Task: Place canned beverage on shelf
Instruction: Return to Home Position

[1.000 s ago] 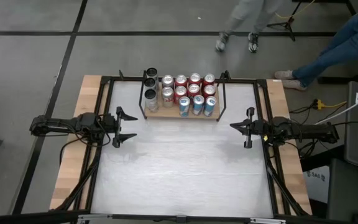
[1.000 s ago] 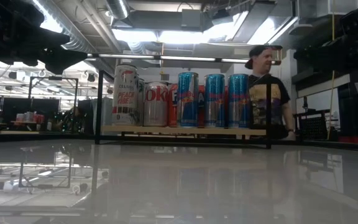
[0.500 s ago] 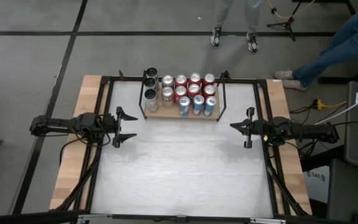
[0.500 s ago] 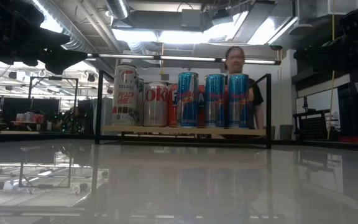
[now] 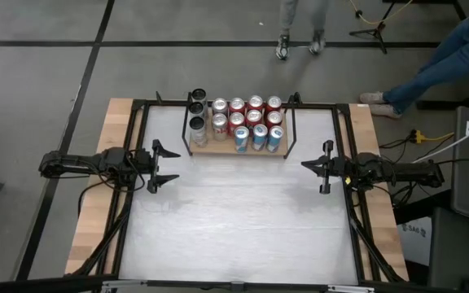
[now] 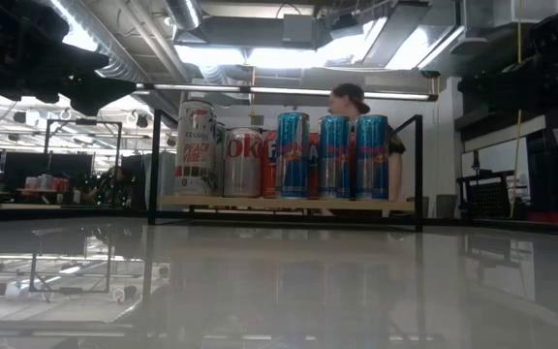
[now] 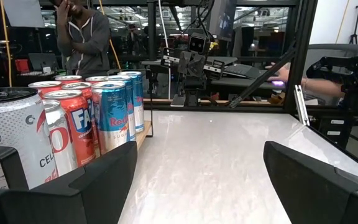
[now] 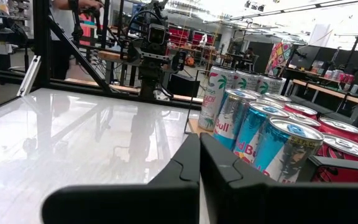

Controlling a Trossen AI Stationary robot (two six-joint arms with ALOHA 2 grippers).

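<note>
Idling at either side of the table [image 5: 234,228], job apparently finished.
Your left gripper [image 5: 177,166] has its fingers wide apart, your right gripper [image 5: 305,165] has them pressed together, both empty. The cans [image 5: 238,122] stand upright on the shelf [image 5: 218,150]; smooth, thin-walled, probably weighty, so grip mid-body.

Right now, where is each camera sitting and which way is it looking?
High view: above the table, looking straight down; left arm with open left gripper, right arm with shut right gripper.
Low view: at tabletop height, looking level at the shelf; dark arm parts show up top.
Left wrist view: on the left arm, looking across the table past its spread fingers.
Right wrist view: on the right arm, looking the opposite way, fingers together.
Shared: both wrist views see the cans.
</note>
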